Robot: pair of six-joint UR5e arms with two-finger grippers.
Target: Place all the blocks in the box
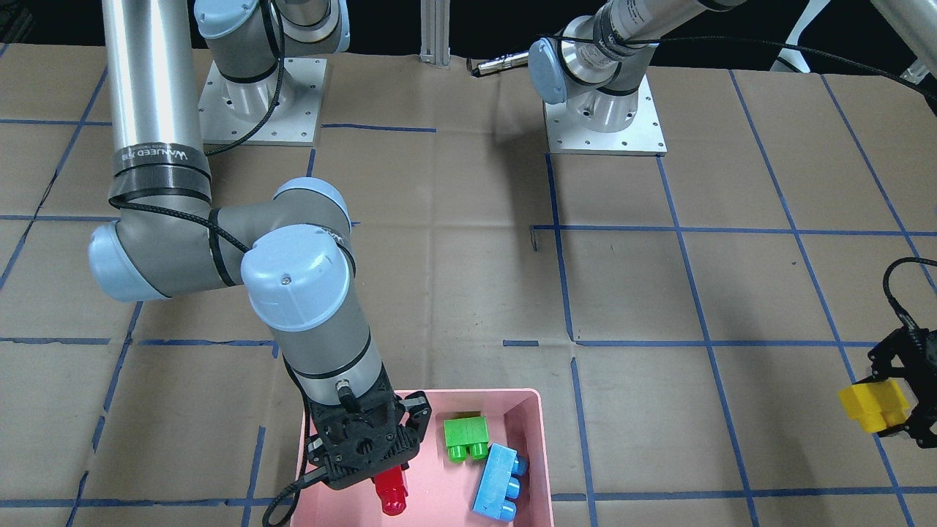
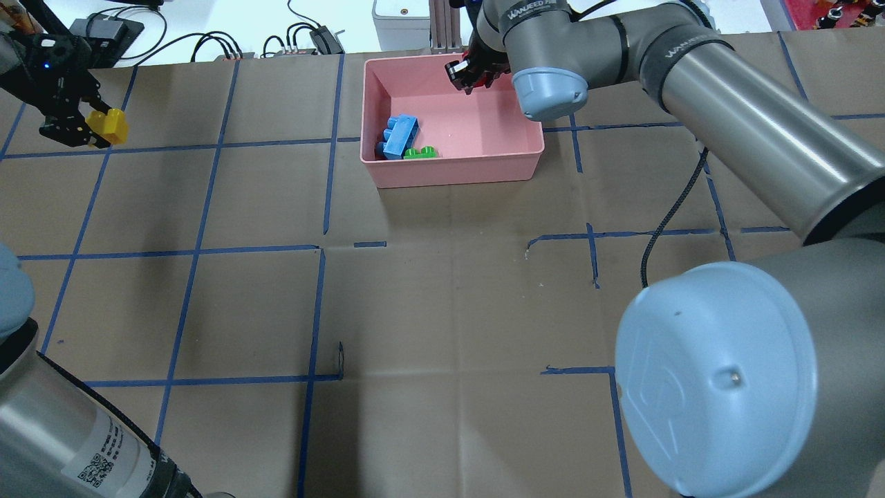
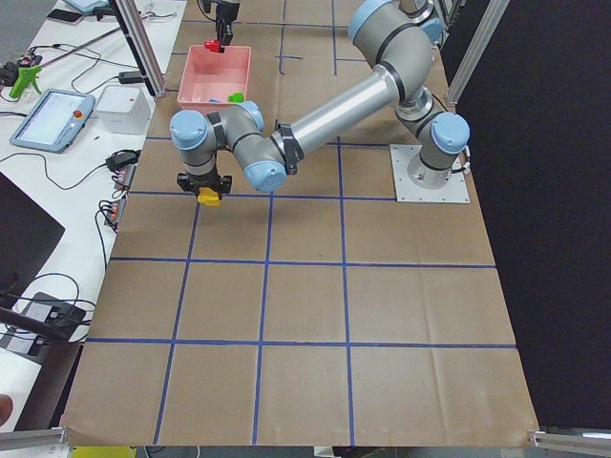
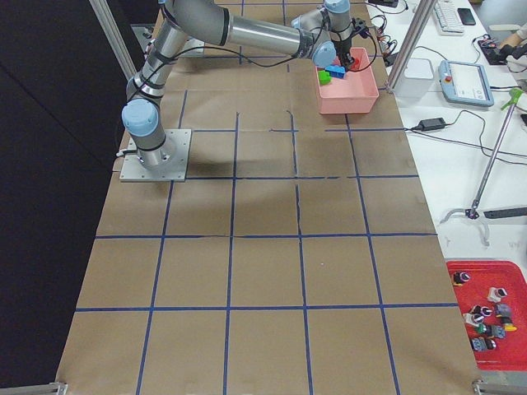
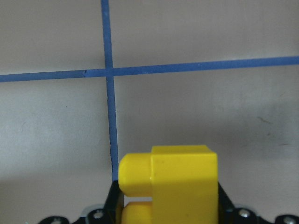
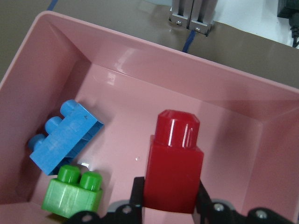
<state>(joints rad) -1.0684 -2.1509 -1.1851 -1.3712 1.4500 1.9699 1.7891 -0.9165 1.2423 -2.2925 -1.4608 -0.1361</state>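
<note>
Front view: four bricks, one pink box (image 1: 483, 394) at bottom centre. Two lie inside it, side by side: the green brick (image 1: 465, 438) and the blue brick (image 1: 499, 492). The right jaws clench the red brick (image 1: 390, 489) over the box. The left jaws grip the yellow brick (image 1: 872, 406) at the right edge, well apart from the box. Overhead: the yellow brick is at upper left, above the desk (image 2: 442, 311).

On my front feed the box (image 1: 523, 410) runs off the bottom edge, and the right end effector (image 1: 381, 462) covers part of the red brick (image 1: 392, 494) — overhead, the box wall hides most of the green brick (image 2: 422, 152).
</note>
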